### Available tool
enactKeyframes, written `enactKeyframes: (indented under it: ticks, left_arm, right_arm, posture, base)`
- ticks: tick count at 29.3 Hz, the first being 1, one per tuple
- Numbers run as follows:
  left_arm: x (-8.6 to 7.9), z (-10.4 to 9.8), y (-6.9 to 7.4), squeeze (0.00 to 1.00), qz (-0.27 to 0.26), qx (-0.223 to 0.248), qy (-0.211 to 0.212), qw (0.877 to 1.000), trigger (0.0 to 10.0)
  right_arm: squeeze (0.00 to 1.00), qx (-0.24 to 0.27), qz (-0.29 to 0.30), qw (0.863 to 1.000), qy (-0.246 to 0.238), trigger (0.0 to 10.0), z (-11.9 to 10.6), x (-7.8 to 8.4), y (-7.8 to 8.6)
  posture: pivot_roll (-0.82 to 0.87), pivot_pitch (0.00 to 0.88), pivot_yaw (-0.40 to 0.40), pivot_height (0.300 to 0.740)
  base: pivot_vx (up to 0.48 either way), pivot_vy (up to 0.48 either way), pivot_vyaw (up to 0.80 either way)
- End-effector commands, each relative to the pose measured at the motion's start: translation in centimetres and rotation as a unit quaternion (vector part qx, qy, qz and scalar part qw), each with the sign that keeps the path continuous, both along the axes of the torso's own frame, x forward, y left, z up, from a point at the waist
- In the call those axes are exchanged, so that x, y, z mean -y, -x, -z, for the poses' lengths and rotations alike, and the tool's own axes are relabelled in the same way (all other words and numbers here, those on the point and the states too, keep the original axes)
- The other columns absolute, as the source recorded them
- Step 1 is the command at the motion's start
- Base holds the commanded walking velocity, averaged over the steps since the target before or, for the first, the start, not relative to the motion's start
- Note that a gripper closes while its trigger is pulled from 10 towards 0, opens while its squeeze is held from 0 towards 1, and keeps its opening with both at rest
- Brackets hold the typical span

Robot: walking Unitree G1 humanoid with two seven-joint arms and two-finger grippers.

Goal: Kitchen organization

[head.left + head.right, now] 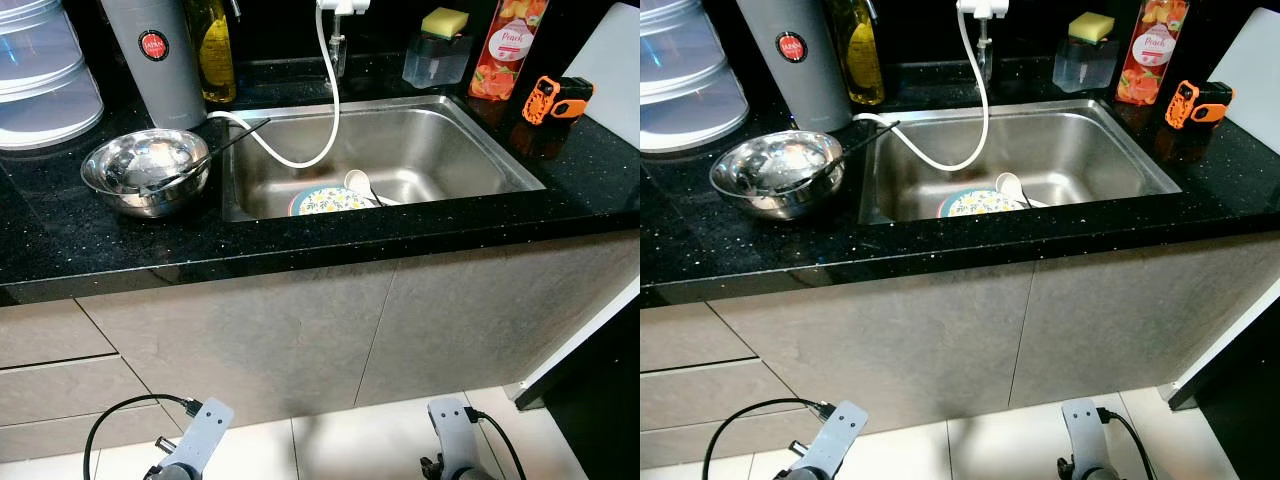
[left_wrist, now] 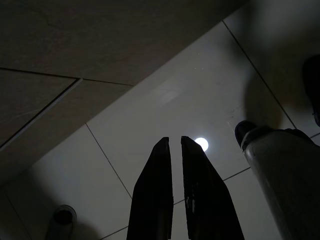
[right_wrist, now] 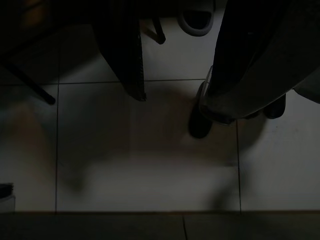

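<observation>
Patterned plate (image 1: 322, 201) w/ white spoon (image 1: 360, 185) in steel sink (image 1: 480, 150)

Bowl (image 1: 146, 170) on counter (image 1: 60, 230) left of sink (image 1: 440, 140); plate (image 1: 325, 201), spoon (image 1: 360, 184) in sink.

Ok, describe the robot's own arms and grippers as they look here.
Both arms are silver-grey metal. The left arm ends in a flat plate with small holes, and a black cable loops out of it. The right arm has a rounded silver end with a black cable trailing off it. The left gripper has two long, flat, tapering black fingers. The right wrist view is too dark to describe its fingers.
</observation>
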State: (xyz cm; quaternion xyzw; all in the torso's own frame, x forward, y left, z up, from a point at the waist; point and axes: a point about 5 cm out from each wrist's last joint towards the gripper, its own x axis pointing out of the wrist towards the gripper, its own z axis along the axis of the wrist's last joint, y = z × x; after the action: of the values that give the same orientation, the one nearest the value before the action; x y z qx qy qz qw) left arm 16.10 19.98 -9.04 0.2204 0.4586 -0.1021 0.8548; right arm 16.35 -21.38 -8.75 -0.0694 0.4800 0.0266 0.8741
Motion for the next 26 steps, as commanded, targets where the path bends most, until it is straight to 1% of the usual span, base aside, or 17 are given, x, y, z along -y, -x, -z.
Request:
enactKeyframes:
  ticks: [1,6,11,17,26]
  left_arm:
    - [-0.68,0.09,0.40,0.00,-0.001,-0.011,-0.011,1.000,10.0]
    - [-0.27,0.19,0.45,0.00,0.001,-0.012,-0.010,1.000,10.0]
    - [-0.22,0.28,0.66,0.00,0.003,-0.015,-0.011,1.000,10.0]
    - [-0.39,0.34,0.90,0.00,0.005,-0.018,-0.013,1.000,10.0]
    - [-0.78,0.23,0.84,0.00,0.007,-0.015,-0.015,1.000,10.0]
  right_arm:
    - [0.00,0.005,-0.003,1.000,0.003,10.0,-0.13,0.22,-0.16]
    - [0.00,0.007,-0.004,1.000,0.004,10.0,-0.19,0.33,-0.23]
    - [0.00,0.005,-0.003,1.000,0.005,10.0,-0.14,0.40,-0.08]
    - [0.00,0.000,-0.002,1.000,0.006,10.0,-0.01,0.52,0.27]
    - [0.00,-0.001,0.000,1.000,0.005,10.0,0.07,0.42,0.41]
  posture:
    - [0.03,0.000,-0.006,0.740]
    - [0.02,0.000,-0.002,0.740]
    - [0.01,0.000,0.003,0.740]
    - [0.01,0.000,0.005,0.740]
    - [0.01,0.000,0.006,0.740]
  base:
    - [0.000,0.000,0.00]
    - [0.000,0.000,0.00]
    - [0.000,0.000,0.00]
    - [0.000,0.000,0.00]
    - [0.000,0.000,0.00]
